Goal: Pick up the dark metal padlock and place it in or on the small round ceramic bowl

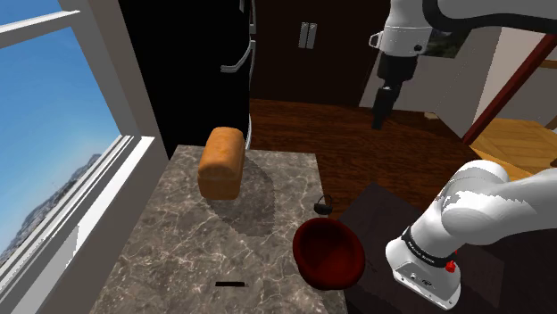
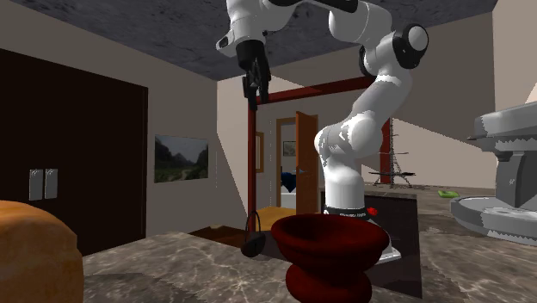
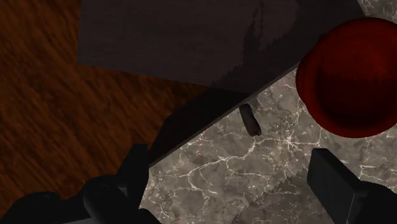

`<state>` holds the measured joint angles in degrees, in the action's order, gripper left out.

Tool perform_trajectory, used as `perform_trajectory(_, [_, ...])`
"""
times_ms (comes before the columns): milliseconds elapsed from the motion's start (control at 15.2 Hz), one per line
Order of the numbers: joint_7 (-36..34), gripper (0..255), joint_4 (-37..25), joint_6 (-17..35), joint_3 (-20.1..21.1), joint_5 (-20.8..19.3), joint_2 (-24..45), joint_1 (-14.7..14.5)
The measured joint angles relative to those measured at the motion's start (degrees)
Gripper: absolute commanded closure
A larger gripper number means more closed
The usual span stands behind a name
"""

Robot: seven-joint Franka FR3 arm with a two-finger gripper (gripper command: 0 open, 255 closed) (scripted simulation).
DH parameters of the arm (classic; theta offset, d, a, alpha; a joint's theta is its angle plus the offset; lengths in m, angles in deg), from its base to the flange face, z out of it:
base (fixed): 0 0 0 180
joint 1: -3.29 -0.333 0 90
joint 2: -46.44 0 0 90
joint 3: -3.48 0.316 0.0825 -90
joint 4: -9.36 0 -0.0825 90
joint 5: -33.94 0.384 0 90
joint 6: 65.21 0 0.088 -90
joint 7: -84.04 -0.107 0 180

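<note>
The small dark padlock (image 1: 322, 205) stands at the marble counter's (image 1: 178, 232) edge nearest the stand, its shackle up. Just beside it sits a dark red round bowl (image 1: 328, 252) on a foot. In the second exterior view the padlock (image 2: 254, 241) is to the left of the bowl (image 2: 327, 241). My black gripper (image 1: 382, 107) hangs high in the air, well above both and holding nothing. The wrist view looks down past the open gripper (image 3: 232, 178) at the padlock (image 3: 250, 119) and the bowl (image 3: 353, 76) far below.
A brown bread loaf (image 1: 221, 162) lies at the counter's far end. A thin black slot (image 1: 229, 284) marks the counter near its front. The dark stand (image 1: 384, 210) adjoins the counter. A large window (image 1: 54, 143) runs along the shoulder view's left. A grey appliance (image 2: 508, 181) stands at the second exterior view's right.
</note>
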<state>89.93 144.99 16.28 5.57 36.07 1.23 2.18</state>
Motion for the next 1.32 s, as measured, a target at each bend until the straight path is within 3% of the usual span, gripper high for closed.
perform_trajectory(396, [-7.4, 0, 5.7, 5.3, 0.8, 4.2, 2.5, 2.3])
perform_trajectory(792, [-17.9, 0, 14.2, 15.6, 2.4, 11.6, 7.4, 4.6])
perform_trajectory(1320, [-27.7, 0, 21.7, 32.2, 3.9, 23.5, 19.9, 6.1])
